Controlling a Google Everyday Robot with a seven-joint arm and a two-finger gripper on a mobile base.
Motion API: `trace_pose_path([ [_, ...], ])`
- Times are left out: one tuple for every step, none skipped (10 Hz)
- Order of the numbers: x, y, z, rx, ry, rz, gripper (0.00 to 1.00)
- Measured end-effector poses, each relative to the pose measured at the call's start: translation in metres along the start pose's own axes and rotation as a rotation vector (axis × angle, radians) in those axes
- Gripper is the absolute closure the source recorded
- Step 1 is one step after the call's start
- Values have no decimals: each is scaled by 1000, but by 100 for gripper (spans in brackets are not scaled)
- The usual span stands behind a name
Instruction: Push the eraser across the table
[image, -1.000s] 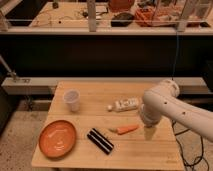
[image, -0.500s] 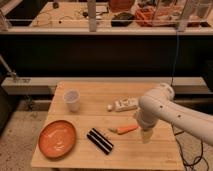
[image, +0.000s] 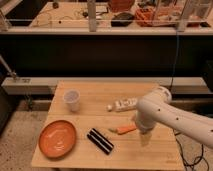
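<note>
The eraser (image: 100, 140), a long flat black block with a pale stripe, lies diagonally on the light wooden table (image: 95, 92), near the front middle. My gripper (image: 145, 139) hangs from the white arm (image: 156, 106) that reaches in from the right. It is well above the table, right of the eraser and apart from it. An orange carrot (image: 125, 129) lies between the eraser and the gripper, its right end by the gripper.
An orange plate (image: 57, 138) sits at the front left. A white cup (image: 72, 100) stands at the back left. A white bottle-like object (image: 122, 105) lies behind the carrot. A dark shelf and cluttered bench are beyond the table's far edge.
The arm has shifted slightly left and the gripper has come down closer to the tabletop beside the carrot. The eraser, carrot, cup and plate have not moved.
</note>
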Motion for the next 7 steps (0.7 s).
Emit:
trace_pose_path([
  [-3,0,2,-3,-1,-5,20],
  [-5,1,4,-6,-3,-9,20],
  [-5,2,6,-8,-3,-11,20],
  [-5,3,8,-10,-4,-11,20],
  [-8,3,11,-13,-4,-19,20],
  [-10,4,13,-16,-5,-23,20],
  [-11,4,14,-18,-7,-24,20],
])
